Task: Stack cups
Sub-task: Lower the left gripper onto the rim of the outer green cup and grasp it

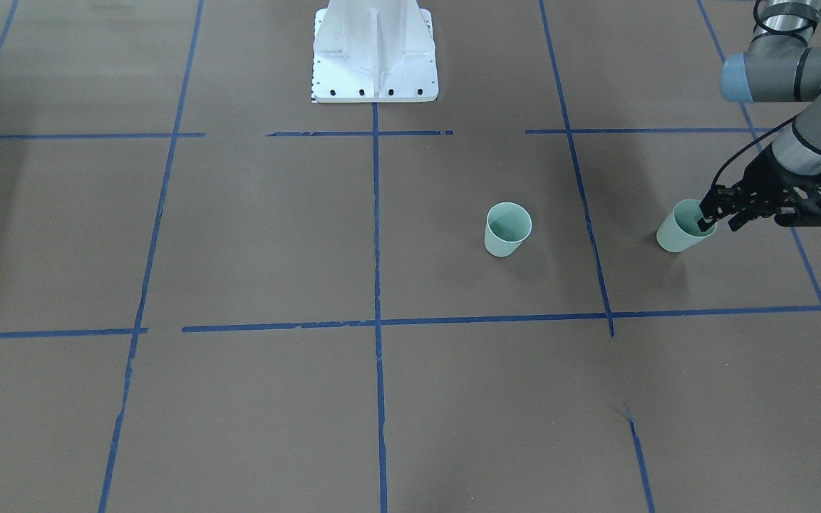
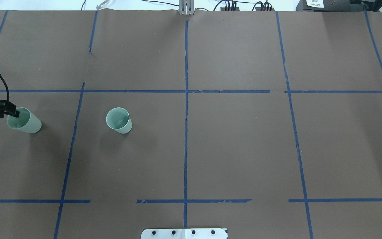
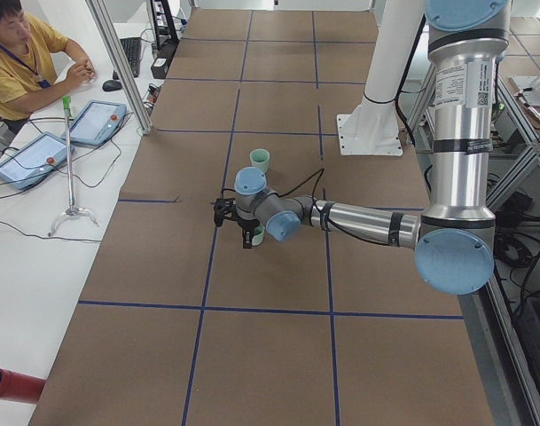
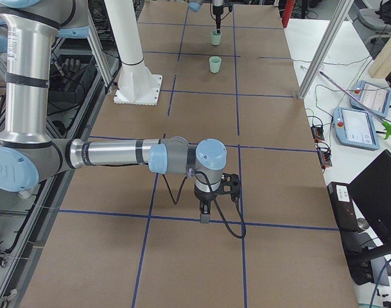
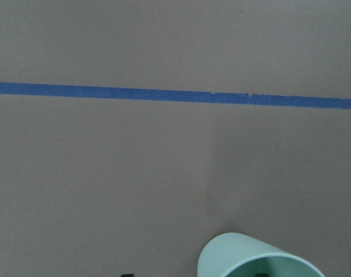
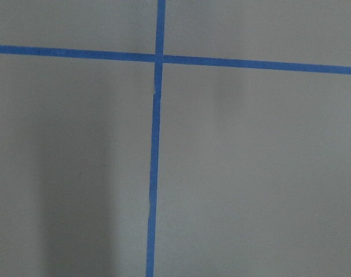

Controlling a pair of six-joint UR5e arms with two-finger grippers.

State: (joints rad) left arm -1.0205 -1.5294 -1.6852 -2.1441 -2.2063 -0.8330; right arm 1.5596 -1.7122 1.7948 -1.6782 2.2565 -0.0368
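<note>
Two pale mint-green cups stand on the brown table. One cup [image 1: 507,230] stands free near the middle, and also shows in the overhead view [image 2: 119,120]. The other cup [image 1: 680,233] is at my left gripper [image 1: 718,224]. One finger reaches inside its rim and the other is outside, with a gap between them, so the gripper looks open. In the overhead view this cup [image 2: 25,122] is at the far left edge. The left wrist view shows its rim [image 5: 250,257] at the bottom. My right gripper [image 4: 205,215] shows only in the exterior right view, far from both cups; I cannot tell its state.
Blue tape lines [image 1: 376,320] divide the table into squares. The white robot base [image 1: 375,53] stands at the robot's side of the table. An operator [image 3: 21,58] sits beside the table with tablets [image 3: 92,120] and a stand.
</note>
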